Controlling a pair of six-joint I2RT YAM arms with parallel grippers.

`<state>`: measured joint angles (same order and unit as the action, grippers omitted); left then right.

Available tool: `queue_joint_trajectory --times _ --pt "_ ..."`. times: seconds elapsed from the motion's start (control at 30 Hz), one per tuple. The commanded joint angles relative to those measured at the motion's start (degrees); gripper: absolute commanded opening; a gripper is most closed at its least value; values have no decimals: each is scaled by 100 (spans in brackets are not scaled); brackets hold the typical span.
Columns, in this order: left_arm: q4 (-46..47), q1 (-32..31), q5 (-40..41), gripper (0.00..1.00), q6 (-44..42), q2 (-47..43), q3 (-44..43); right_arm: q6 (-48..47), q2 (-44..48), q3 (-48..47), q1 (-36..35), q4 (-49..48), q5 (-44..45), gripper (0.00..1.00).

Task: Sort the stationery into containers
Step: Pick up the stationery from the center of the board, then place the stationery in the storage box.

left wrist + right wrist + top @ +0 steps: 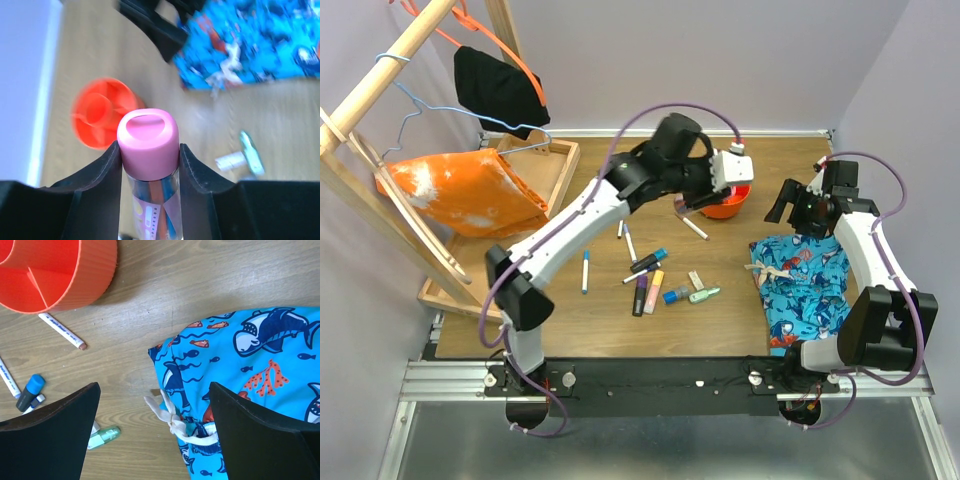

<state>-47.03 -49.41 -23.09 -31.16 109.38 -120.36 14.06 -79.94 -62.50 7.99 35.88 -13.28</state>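
1. wood-grain tabletop [600,320] carries the whole job. above its far middle, a pink-capped marker [148,142] stands clamped in the left gripper [149,150], whose dark fingers [106,167] are partly closed and press on both sides of the cap.
2. orange-red pot [102,119] sits on the table just beyond that marker and off to one side, not under it. dividers show inside the pot.
3. step in hand, as i judge it: delivering this marker to the pot. the next move calls for centring the marker over the open mouth, lowering it, then spreading the fingers so it drops inside rather than onto the rim.
4. count: one pot, one marker held. loose on the table in the top view are roughly five thin white pens [585,270], five stubby markers [654,290] and one small pale eraser [695,280]. the cluster overlaps, so the tally may be off by one.
5. right gripper [785,205] hangs near the pot's other side, jaws spread wide with nothing between them, over the edge of one shark-print cloth [250,365].
6. one shallow wooden tray [563,165] lies well apart at the far left.
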Motion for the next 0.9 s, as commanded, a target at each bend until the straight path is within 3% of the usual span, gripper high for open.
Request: queue_joint_trajectory --times 0.0,0.13,0.17,0.37,0.5,0.87 --pt "2715 335 -740 0 222 -102 971 -167 -48 -78 62 -116 229 97" --pt "3566 616 -1293 0 1186 539 426 -202 -48 -61 89 -151 308 97" --pt "4256 730 -1442 0 1408 688 416 -211 -39 -52 89 -186 308 97" --pt "6455 915 -1742 0 2314 1163 671 -185 101 106 150 -301 352 97" --pt "7932 951 -1498 0 2667 1278 1320 -229 146 212 194 -283 379 97" --pt "8393 968 -1181 0 2764 2191 716 -527 -91 45 247 -134 598 97"
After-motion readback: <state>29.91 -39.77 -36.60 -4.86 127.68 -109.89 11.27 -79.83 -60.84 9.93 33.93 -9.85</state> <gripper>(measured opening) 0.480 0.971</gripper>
